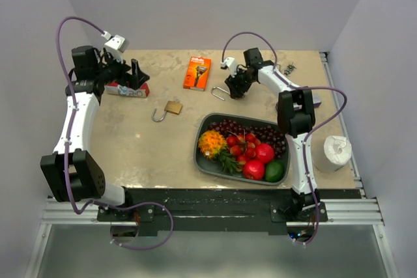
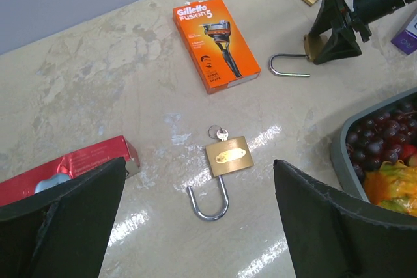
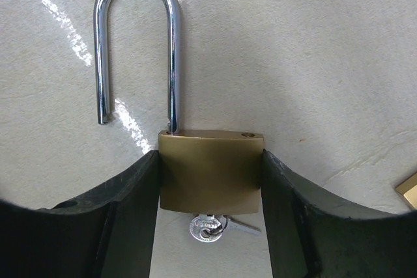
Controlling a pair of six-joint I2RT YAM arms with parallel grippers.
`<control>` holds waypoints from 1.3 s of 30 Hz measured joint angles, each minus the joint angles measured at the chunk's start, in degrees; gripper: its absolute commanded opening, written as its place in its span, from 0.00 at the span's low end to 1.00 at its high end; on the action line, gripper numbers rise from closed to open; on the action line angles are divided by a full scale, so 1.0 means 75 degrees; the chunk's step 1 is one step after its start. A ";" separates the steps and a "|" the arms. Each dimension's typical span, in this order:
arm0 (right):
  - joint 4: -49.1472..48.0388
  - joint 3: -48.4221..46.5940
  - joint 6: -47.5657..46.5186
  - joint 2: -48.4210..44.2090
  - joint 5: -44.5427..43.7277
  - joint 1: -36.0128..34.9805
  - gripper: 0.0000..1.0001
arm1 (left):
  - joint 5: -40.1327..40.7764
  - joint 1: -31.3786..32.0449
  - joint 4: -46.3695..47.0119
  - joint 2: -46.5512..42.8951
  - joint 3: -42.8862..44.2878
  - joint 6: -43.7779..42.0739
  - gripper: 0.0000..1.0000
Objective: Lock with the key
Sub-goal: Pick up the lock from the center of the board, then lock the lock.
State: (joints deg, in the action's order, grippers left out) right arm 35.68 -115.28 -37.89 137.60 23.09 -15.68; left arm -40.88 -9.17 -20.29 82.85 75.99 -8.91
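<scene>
In the right wrist view my right gripper [image 3: 210,180] is shut on the brass body of a padlock [image 3: 212,170]. Its steel shackle [image 3: 137,50] stands open and a key [image 3: 208,227] hangs from the bottom of the body. In the top view this gripper [image 1: 238,86] is low over the table at the back centre. A second brass padlock [image 1: 168,109] lies mid-table with its shackle open. In the left wrist view that second padlock [image 2: 228,157] has a key [image 2: 219,135] in it. My left gripper [image 1: 130,75] is open and empty, above a red box [image 1: 127,90].
An orange razor box [image 1: 197,73] lies at the back centre. A grey tray [image 1: 203,161] of fruit sits front right. A white paper roll [image 1: 337,153] stands at the right edge. Small locks [image 1: 288,68] lie at the back right.
</scene>
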 measured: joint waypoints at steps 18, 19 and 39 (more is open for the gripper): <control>0.0277 -0.0242 0.1763 -0.0385 0.1617 -0.0055 0.00 | -0.0685 0.0187 0.0848 0.0000 -0.0764 -0.1311 0.98; 0.0309 -0.0259 0.1856 -0.0493 0.1778 -0.0085 0.00 | -0.0740 0.0192 0.0851 -0.0003 -0.0769 -0.1431 0.98; 0.2667 -0.1000 0.1428 -0.1311 0.4637 -0.2253 0.00 | -0.1067 0.2250 -0.1244 -0.0734 -0.1597 -0.6700 0.87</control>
State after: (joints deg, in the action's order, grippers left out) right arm 55.68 -122.78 -27.18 127.76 57.87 -32.58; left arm -48.88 7.70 -29.63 77.34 64.01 -59.16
